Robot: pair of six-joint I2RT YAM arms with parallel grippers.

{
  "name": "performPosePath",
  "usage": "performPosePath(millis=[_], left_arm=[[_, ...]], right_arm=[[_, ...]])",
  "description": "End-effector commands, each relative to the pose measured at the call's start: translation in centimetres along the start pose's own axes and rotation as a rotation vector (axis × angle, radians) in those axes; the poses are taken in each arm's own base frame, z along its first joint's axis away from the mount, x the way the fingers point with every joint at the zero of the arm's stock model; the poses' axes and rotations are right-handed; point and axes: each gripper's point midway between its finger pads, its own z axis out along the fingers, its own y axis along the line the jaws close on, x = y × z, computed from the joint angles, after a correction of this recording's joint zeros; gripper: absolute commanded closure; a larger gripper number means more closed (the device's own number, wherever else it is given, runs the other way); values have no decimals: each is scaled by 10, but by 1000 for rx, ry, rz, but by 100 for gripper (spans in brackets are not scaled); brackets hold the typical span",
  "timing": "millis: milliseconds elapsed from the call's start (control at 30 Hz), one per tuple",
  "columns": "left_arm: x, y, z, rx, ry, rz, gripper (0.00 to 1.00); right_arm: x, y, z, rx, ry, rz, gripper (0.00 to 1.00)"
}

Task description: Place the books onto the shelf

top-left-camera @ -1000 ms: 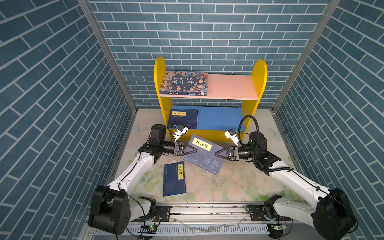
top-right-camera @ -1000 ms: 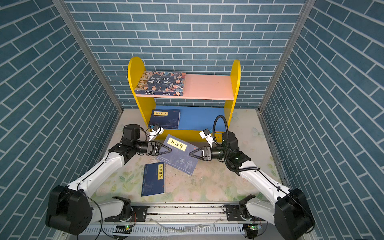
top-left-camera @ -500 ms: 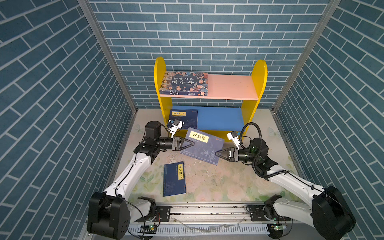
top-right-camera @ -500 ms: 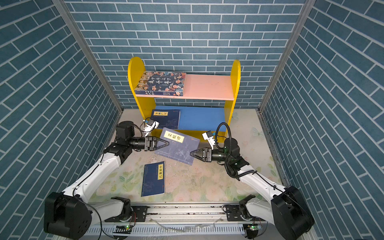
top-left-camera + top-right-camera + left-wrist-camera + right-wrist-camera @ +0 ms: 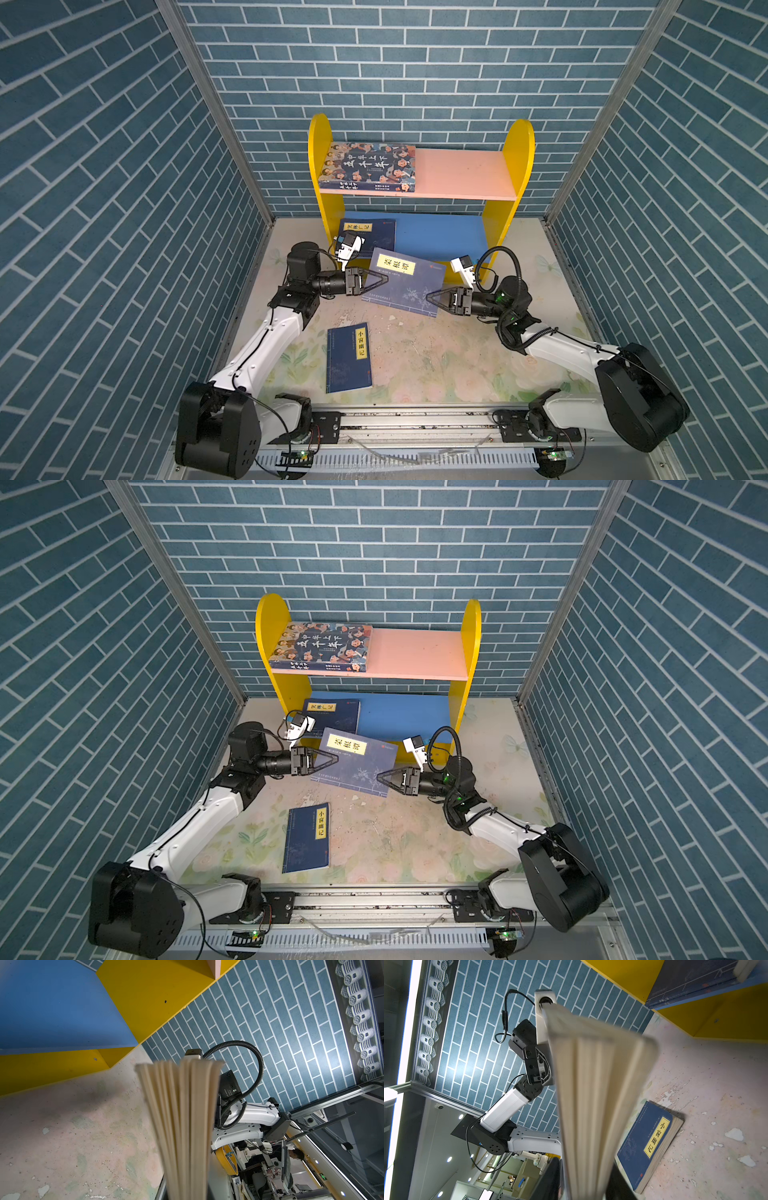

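Both grippers have one thin navy book (image 5: pixel 405 282) with a yellow label between them, off the floor just in front of the shelf (image 5: pixel 515 166). My left gripper (image 5: pixel 384 279) is shut on its left edge. My right gripper (image 5: pixel 430 298) is closing on its near right corner; in the right wrist view dark fingers (image 5: pixel 550 1180) flank the page edges (image 5: pixel 591 1105). The large book with cartoon faces (image 5: pixel 370 166) lies on the pink upper board. Another navy book (image 5: pixel 370 232) lies on the blue lower board (image 5: pixel 440 232). A third navy book (image 5: pixel 349 359) lies flat on the floor.
Blue brick walls close in the left, back and right sides. The right part of the pink board (image 5: pixel 461 174) is bare. A metal rail (image 5: pixel 415 419) with both arm bases runs along the front edge. The floral floor (image 5: pixel 436 357) is worn.
Both arms have carried the held book back toward the shelf. The other books have not moved.
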Motion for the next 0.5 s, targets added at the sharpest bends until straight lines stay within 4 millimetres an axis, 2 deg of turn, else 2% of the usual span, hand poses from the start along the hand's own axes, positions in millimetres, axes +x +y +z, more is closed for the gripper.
performPosePath(millis=[0, 333, 367, 400, 467], left_arm=[[-2, 2, -2, -5, -19, 22, 100], [3, 22, -5, -51, -50, -21, 100], [3, 24, -5, -56, -53, -23, 97], [3, 25, -6, -63, -56, -24, 89], [3, 30, -10, -83, -70, -23, 65]], right_arm=[[-11, 19, 4, -62, -29, -46, 70], [-18, 22, 7, -82, -40, -58, 93], [-18, 23, 7, -83, -41, -62, 95], [-18, 23, 8, -85, -38, -62, 98], [-20, 23, 9, -86, -39, -65, 100]])
